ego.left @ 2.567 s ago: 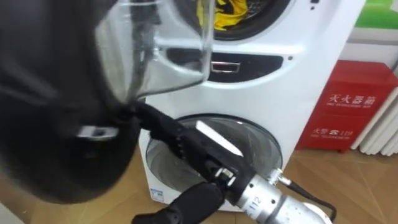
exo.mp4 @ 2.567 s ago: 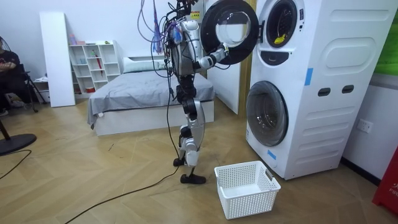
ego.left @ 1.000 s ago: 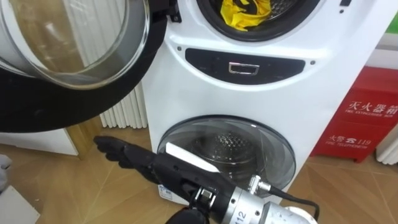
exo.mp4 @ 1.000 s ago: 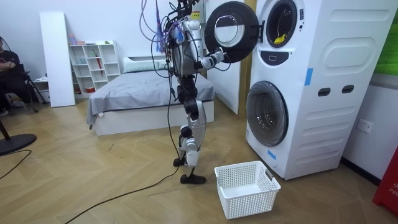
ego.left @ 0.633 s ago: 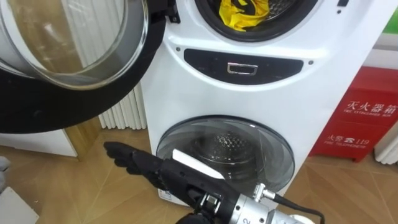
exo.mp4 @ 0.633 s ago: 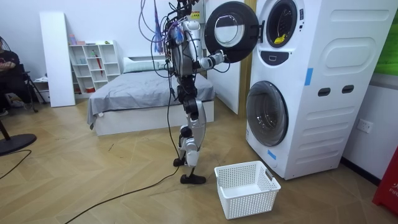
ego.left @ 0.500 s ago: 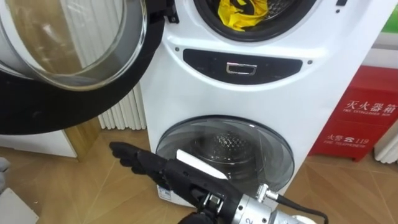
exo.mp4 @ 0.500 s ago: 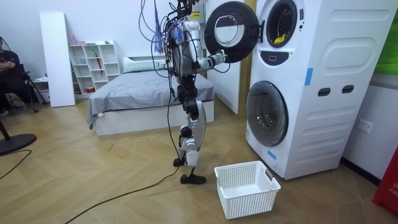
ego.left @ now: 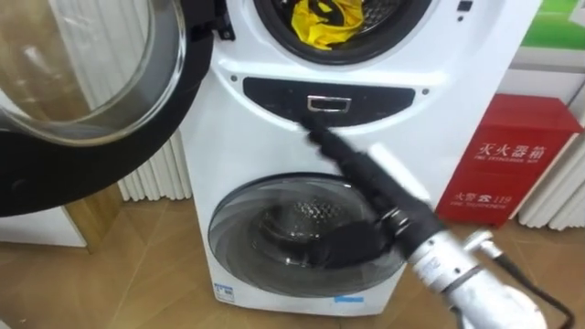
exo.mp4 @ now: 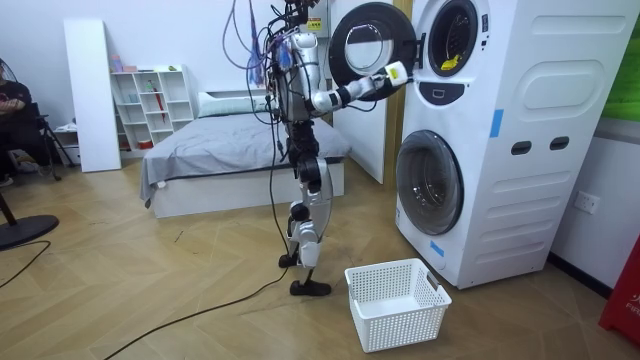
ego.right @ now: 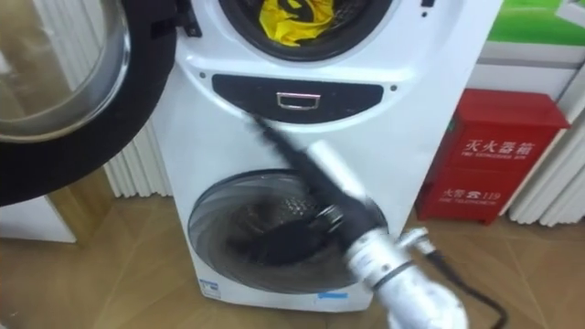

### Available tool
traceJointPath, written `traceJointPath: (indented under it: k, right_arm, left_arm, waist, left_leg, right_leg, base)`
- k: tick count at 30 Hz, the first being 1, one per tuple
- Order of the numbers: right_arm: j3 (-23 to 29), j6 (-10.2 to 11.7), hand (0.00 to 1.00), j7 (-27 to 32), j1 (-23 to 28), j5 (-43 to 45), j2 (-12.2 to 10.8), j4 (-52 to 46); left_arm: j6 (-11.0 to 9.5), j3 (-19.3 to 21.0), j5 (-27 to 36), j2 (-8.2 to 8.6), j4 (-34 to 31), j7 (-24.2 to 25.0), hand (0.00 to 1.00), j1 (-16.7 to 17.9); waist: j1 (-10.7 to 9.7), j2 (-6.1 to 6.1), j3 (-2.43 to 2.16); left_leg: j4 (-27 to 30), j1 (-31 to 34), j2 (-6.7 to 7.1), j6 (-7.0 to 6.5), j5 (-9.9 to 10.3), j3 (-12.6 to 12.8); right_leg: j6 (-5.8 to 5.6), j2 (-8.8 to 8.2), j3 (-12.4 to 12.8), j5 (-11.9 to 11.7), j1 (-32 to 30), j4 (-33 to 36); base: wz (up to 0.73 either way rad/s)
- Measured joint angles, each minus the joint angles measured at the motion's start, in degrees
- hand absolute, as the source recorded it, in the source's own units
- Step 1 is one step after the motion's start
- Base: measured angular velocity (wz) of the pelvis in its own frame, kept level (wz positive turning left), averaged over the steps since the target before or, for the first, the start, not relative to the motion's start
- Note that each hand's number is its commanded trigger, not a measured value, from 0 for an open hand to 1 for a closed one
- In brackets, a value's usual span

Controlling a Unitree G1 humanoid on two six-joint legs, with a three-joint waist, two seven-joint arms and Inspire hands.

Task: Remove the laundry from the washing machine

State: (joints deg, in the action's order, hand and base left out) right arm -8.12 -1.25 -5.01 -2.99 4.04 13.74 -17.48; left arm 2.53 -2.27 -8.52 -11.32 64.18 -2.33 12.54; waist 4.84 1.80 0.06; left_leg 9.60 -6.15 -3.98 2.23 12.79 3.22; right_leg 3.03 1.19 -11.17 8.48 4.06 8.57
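Since half a second ago our right hand has swung up from the lower left of the frame to the centre. Its fingers are stretched straight and hold nothing, with the blurred tips at the lower edge of the panel under the drum. The yellow cloth lies inside that drum at the top of the frame, apart from the hand, and the door stands open at upper left.

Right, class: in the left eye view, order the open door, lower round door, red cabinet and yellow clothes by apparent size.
1. Open door, though it is nearest the camera.
2. Lower round door.
3. Red cabinet, close to it in size.
4. Yellow clothes.
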Motion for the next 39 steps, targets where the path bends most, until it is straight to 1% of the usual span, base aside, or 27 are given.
traceJointPath:
  k: [2,3,5,7,8,10,12,15,16,18,20,22,24,27,28,29,30,31,32,34,36,39]
  right_arm:
    - [1.89,-0.01,0.0,2.19,-0.24,-0.01,0.03,0.0]
    - [3.12,-0.01,0.0,3.33,-0.72,-0.02,0.07,0.0]
    - [4.51,-0.03,0.0,5.16,-1.96,0.01,0.14,0.05]
    - [5.29,-0.06,0.0,7.63,-5.05,-0.03,0.23,1.24]
    - [5.38,-0.06,0.0,8.17,-5.8,-0.02,0.39,1.46]
    - [5.4,-0.07,0.0,9.45,-9.91,-0.33,1.93,4.05]
    - [5.42,-0.28,0.0,10.44,-12.97,-1.04,2.66,6.17]
    - [5.29,-0.73,0.0,11.65,-16.62,-2.11,2.71,8.61]
    - [5.13,-0.9,0.0,12.14,-17.82,-2.6,2.71,9.72]
    - [4.99,-1.35,0.0,12.97,-18.56,-2.47,2.7,10.61]
    - [4.98,-1.35,0.0,13.29,-18.58,-2.4,2.7,11.27]
    - [4.86,-1.5,0.0,13.62,-18.81,-2.39,2.7,12.56]
    - [4.86,-2.42,0.0,13.65,-19.06,-2.39,2.7,12.8]
    - [4.94,-2.93,0.0,13.63,-19.87,-0.3,2.72,15.19]
    - [4.93,-3.94,0.0,13.59,-20.28,-0.15,2.72,15.58]
    - [4.93,-4.3,0.0,13.59,-20.59,-0.14,2.72,15.84]
    - [4.93,-4.92,0.0,13.59,-21.35,-0.16,2.72,16.7]
    - [4.89,-5.87,0.0,13.59,-22.28,-0.17,2.71,17.27]
    - [4.81,-6.35,0.0,13.58,-22.78,-0.2,2.68,17.6]
    - [4.78,-7.64,0.0,13.59,-23.73,-0.18,2.67,18.61]
    - [4.73,-8.45,0.0,13.59,-24.68,-0.14,2.62,19.78]
    - [4.75,-9.07,0.0,13.74,-25.21,-0.32,2.65,21.93]
  left_arm:
    - [0.02,1.17,0.02,0.23,-0.06,-0.07,0.0,0.34]
    - [0.03,2.13,0.03,0.37,-0.12,-0.15,0.0,0.32]
    - [0.36,2.74,0.02,0.37,-0.45,-0.22,0.0,0.29]
    - [1.2,3.26,0.03,0.35,-1.26,-0.28,0.0,0.48]
    - [1.2,3.31,0.02,0.32,-1.28,-0.34,0.0,0.47]
    - [1.38,4.49,-0.04,0.3,-1.31,-0.57,0.0,0.49]
    - [1.8,4.81,-0.05,0.28,-1.28,-0.7,0.0,0.42]
    - [2.59,4.93,0.01,0.3,-1.21,-0.89,0.0,0.32]
    - [2.8,4.93,-0.02,0.3,-1.22,-1.0,0.0,0.27]
    - [3.45,4.95,-0.13,0.32,-1.22,-1.11,0.0,-0.09]
    - [3.83,4.95,-0.58,0.36,-1.23,-1.18,0.0,-0.47]
    - [4.43,4.95,-0.69,0.36,-1.28,-1.22,0.0,-0.81]
    - [4.95,4.95,-0.71,0.42,-1.37,-1.16,0.0,-0.87]
    - [6.18,5.57,-1.2,0.96,-2.45,-0.77,0.0,-1.34]
    - [6.67,5.59,-1.2,1.26,-2.93,-0.66,0.0,-1.49]
    - [6.99,5.58,-1.2,1.38,-3.41,-0.61,0.0,-1.49]
    - [7.57,5.51,-1.25,1.42,-4.31,-0.42,0.0,-1.53]
    - [8.14,5.54,-1.32,1.4,-5.31,-0.36,0.0,-1.52]
    - [8.49,5.53,-1.3,1.38,-5.67,-0.36,0.0,-1.52]
    - [10.07,5.52,-1.3,1.15,-6.98,-0.32,0.0,-1.66]
    - [10.9,5.5,-1.19,1.02,-7.58,-0.3,0.0,-2.04]
    - [11.05,5.41,-1.06,0.9,-7.77,-0.3,0.0,-3.37]
  waist:
    - [-0.02,0.17,0.15]
    - [-0.02,0.36,0.3]
    - [-0.05,0.78,0.43]
    - [-0.08,1.31,0.27]
    - [-0.01,1.43,0.22]
    - [0.15,1.82,0.15]
    - [0.3,2.1,0.07]
    - [0.51,2.28,0.04]
    - [0.88,2.34,0.07]
    - [1.57,2.45,0.11]
    - [1.88,2.6,0.18]
    - [2.38,2.83,0.43]
    - [2.83,2.91,0.53]
    - [3.01,2.92,0.54]
    - [2.97,2.85,0.58]
    - [3.0,2.85,0.57]
    - [3.04,2.96,0.47]
    - [3.22,3.08,0.44]
    - [3.25,3.14,0.42]
    - [3.34,3.64,0.07]
    - [3.34,3.73,0.0]
    - [3.33,3.67,0.04]
  left_leg:
    - [-0.06,-0.19,-0.01,0.0,0.0,0.25]
    - [-0.06,-0.22,-0.02,0.0,0.0,0.46]
    - [-0.06,-0.11,-0.02,0.0,0.0,0.64]
    - [-0.05,-0.14,0.0,0.0,0.0,0.67]
    - [-0.06,-0.18,0.01,0.0,0.0,0.66]
    - [-0.08,-0.33,0.02,0.0,0.0,0.7]
    - [-0.09,-0.36,0.02,0.0,0.0,0.77]
    - [-0.1,-0.47,-0.03,0.0,0.0,0.78]
    - [-0.11,-0.41,-0.05,0.0,0.0,0.62]
    - [-0.12,-0.38,-0.1,0.0,0.0,0.48]
    - [-0.1,-0.33,-0.11,0.0,0.0,-0.02]
    - [0.04,0.24,-0.11,0.0,0.0,-0.34]
    - [0.37,0.77,-0.05,0.0,0.0,-0.56]
    - [1.27,1.66,0.26,0.0,0.0,-1.08]
    - [1.24,1.82,0.41,-0.15,-0.09,-1.1]
    - [1.28,1.97,0.51,-0.23,-0.14,-1.1]
    - [1.36,2.44,0.67,-0.38,-0.23,-1.12]
    - [1.3,2.71,0.75,-0.46,-0.28,-1.12]
    - [1.29,2.72,0.79,-0.49,-0.3,-1.12]
    - [1.47,2.76,0.91,-0.51,-0.31,-1.12]
    - [1.62,2.72,0.9,-0.51,-0.31,-1.13]
    - [1.63,2.38,0.78,-0.51,-0.31,-1.13]
  right_leg:
    - [-0.01,-0.02,0.0,0.02,0.06,0.01]
    - [-0.02,-0.03,0.0,0.02,0.05,0.02]
    - [-0.04,-0.06,-0.01,0.04,-0.09,0.03]
    - [-0.06,-0.07,0.01,0.06,-0.18,0.04]
    - [-0.06,-0.07,0.03,0.06,-0.19,0.05]
    - [-0.06,-0.08,0.04,0.07,-0.22,0.06]
    - [-0.06,-0.1,-0.03,0.07,-0.22,0.08]
    - [-0.06,-0.07,-0.17,0.07,-0.13,0.11]
    - [-0.06,-0.07,-0.37,0.07,-0.08,0.12]
    - [-0.06,-0.09,-0.75,0.07,0.02,0.13]
    - [-0.06,-0.12,-1.23,0.07,0.04,0.19]
    - [-0.07,-0.17,-1.71,0.07,-0.01,0.2]
    - [-0.08,-0.28,-1.99,0.07,-0.13,0.15]
    - [-0.11,-0.57,-2.26,0.18,-0.2,0.11]
    - [-0.21,-0.71,-2.28,0.28,-0.32,0.18]
    - [-0.27,-0.83,-2.34,0.32,-0.43,0.22]
    - [-0.35,-1.04,-2.55,0.37,-0.79,0.34]
    - [-0.38,-1.12,-2.6,0.34,-1.21,0.39]
    - [-0.41,-1.12,-2.62,0.32,-1.27,0.39]
    - [-0.48,-1.08,-3.13,0.34,-1.24,0.42]
    - [-0.49,-1.08,-3.25,0.33,-1.22,0.59]
    - [-0.49,-1.14,-3.15,0.34,-1.14,1.22]
  base:
    - [-0.05]
    - [-0.04]
    - [-0.02]
    - [0.0]
    - [0.0]
    - [0.0]
    - [0.0]
    - [0.0]
    - [0.03]
    - [0.05]
    - [0.12]
    - [0.11]
    - [0.1]
    - [0.14]
    - [0.15]
    - [0.12]
    - [0.07]
    - [0.06]
    - [0.03]
    - [0.07]
    - [0.03]
    - [0.0]
